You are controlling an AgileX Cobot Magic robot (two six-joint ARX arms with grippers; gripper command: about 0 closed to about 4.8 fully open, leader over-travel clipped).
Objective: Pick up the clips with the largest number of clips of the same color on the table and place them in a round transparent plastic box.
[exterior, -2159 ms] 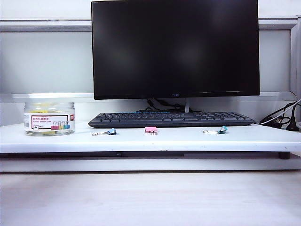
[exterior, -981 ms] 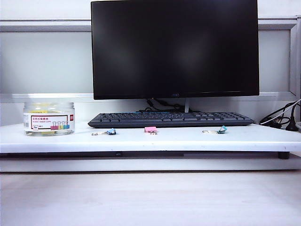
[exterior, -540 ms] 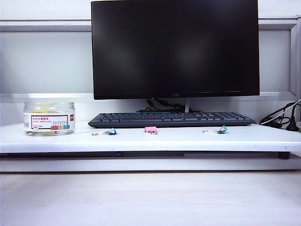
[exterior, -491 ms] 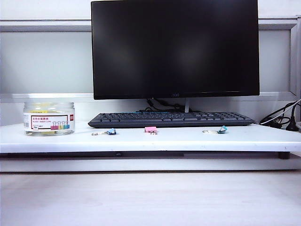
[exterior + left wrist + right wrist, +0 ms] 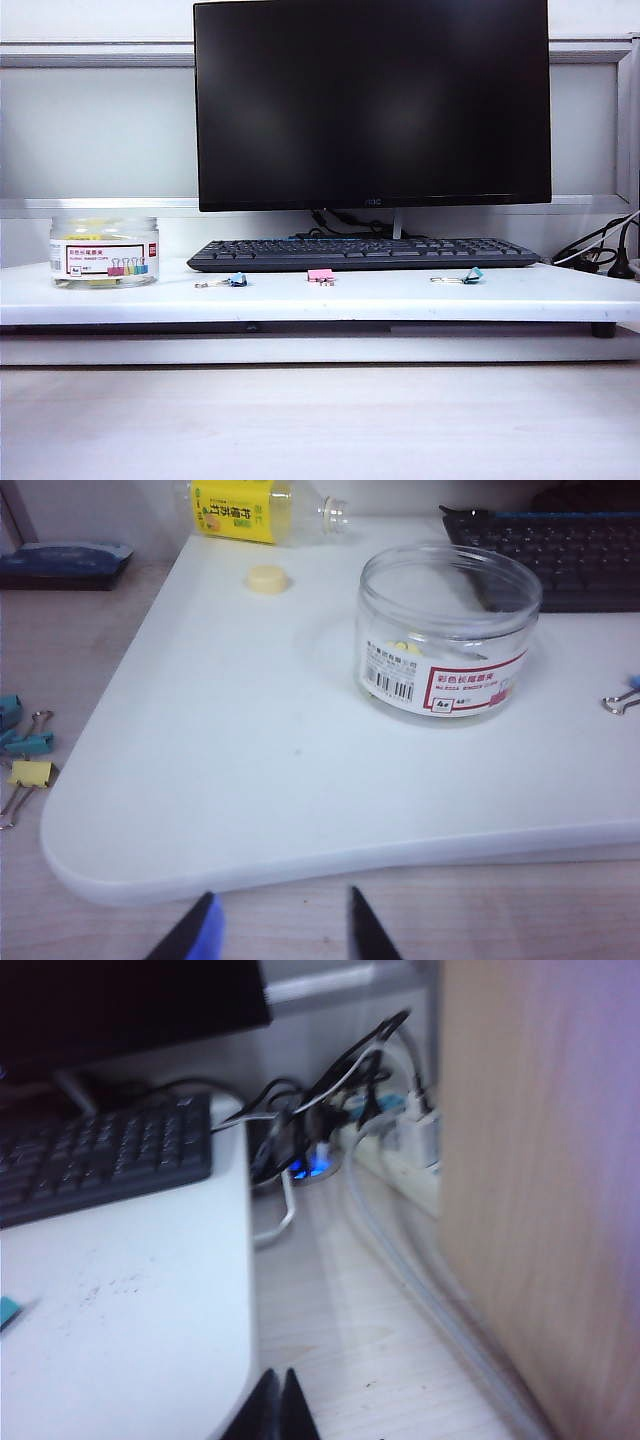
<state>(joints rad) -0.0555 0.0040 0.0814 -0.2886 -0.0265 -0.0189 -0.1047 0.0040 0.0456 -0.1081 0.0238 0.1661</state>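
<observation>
Two grippers, left parted, right closed, keyboard behind.

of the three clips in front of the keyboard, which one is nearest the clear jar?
The blue clip, leftmost of the three; the pink clip lies mid-row and the teal clip farthest from the round transparent plastic box.

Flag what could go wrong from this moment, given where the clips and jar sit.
1. One pale-yellow binder clip lies off the white platform, beside two teal clips; a grasp there could catch the wrong colour.
2. The round transparent plastic jar is light-looking and unheld; a drop against its rim might shove it.
3. The left gripper hangs with fingers apart before the platform edge, the right gripper shut near cables; a careless swing could snag them.
</observation>
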